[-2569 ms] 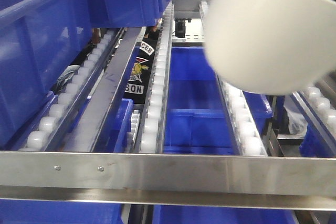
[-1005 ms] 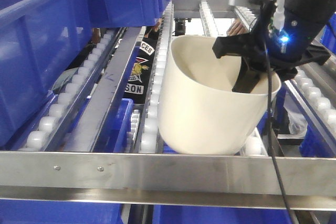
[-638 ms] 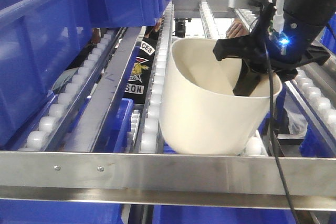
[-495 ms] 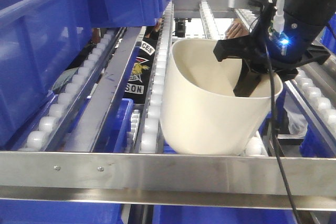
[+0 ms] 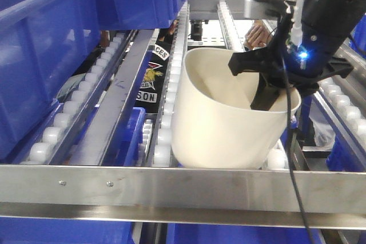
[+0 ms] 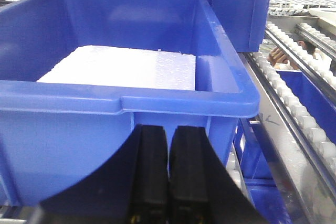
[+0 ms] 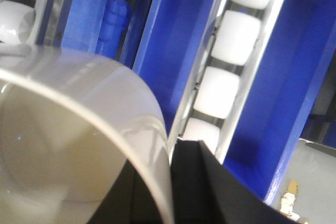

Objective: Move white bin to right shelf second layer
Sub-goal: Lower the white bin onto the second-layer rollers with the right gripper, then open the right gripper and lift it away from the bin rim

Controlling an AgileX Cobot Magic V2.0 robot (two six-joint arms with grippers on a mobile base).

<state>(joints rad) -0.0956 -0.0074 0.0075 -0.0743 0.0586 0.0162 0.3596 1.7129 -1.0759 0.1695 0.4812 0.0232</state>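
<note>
The white bin [image 5: 223, 118] is a cream-white tub sitting between two roller tracks of the right shelf second layer [image 5: 171, 95], just behind the riveted steel front rail [image 5: 183, 186]. My right gripper [image 5: 269, 91] is shut on the bin's right wall, one finger inside and one outside; the right wrist view shows the rim [image 7: 152, 156] pinched between the black fingers [image 7: 205, 187]. My left gripper [image 6: 169, 171] is shut and empty, held in front of a blue crate [image 6: 126, 103]. It does not show in the front view.
Blue crates [image 5: 51, 38] stand on the left tracks and on the level below [image 5: 211, 107]. The crate before my left gripper holds a white foam slab [image 6: 121, 69]. More roller tracks [image 5: 343, 112] run at the right. A person's hand [image 5: 257, 32] shows at the far end.
The bin came down from high at the right onto the roller tracks behind the front rail. In the last second my right arm shifted slightly left and tilted the bin a little.
</note>
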